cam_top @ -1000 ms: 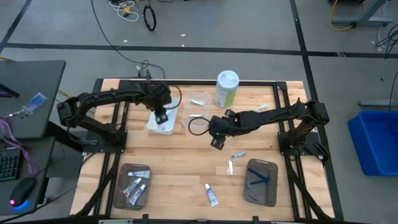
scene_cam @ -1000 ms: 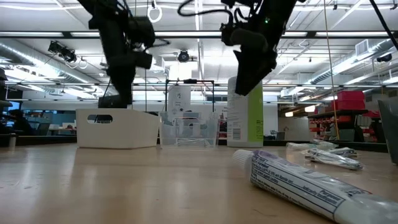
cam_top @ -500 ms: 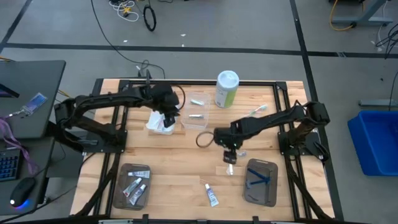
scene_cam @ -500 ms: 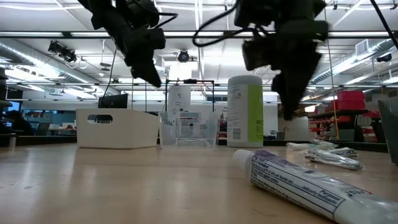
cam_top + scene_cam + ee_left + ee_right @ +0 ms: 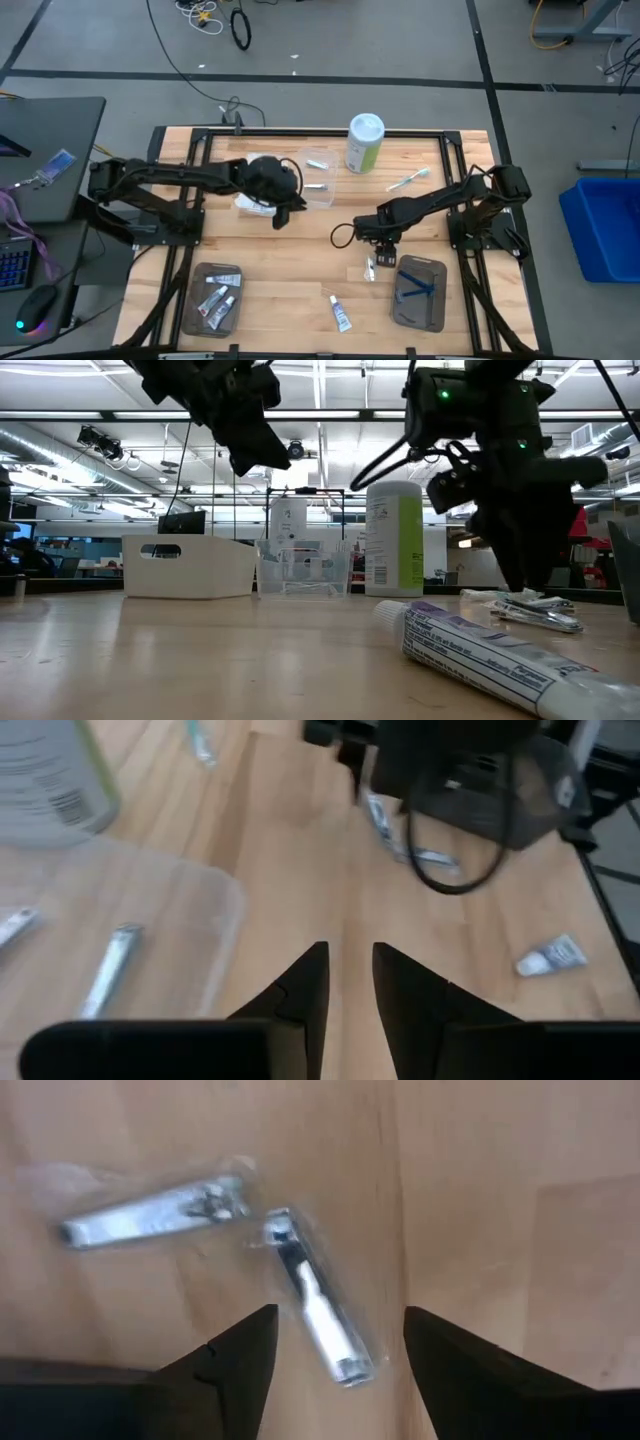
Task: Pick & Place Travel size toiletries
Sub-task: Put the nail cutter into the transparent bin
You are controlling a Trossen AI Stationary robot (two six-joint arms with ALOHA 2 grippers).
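Two small silvery items in clear wrappers lie flat on the wood (image 5: 150,1215) (image 5: 315,1310). One of them also shows in the high view as a silvery item (image 5: 372,265). My right gripper (image 5: 335,1370) (image 5: 385,255) is open and hangs low over them, with one finger on either side of the nearer one and touching nothing. My left gripper (image 5: 348,980) (image 5: 283,207) is open by a narrow gap and holds nothing. It hovers beside the clear tray (image 5: 318,182), which holds silvery items (image 5: 110,970). A white and blue tube with a white cap (image 5: 341,313) lies near the table's near edge.
A green-and-white canister (image 5: 365,143) stands at the far edge and a toothbrush (image 5: 408,180) lies to its right. A white tray (image 5: 255,203) sits under the left arm. One grey tray (image 5: 213,298) holds tubes, another (image 5: 420,292) holds blue razors. Bare wood lies mid-table.
My right gripper has moved from the table's middle toward the near right and come down low over the silvery items. My left gripper has moved from over the white tray toward the right, past it, to the near side of the clear tray. Nothing on the table has moved.
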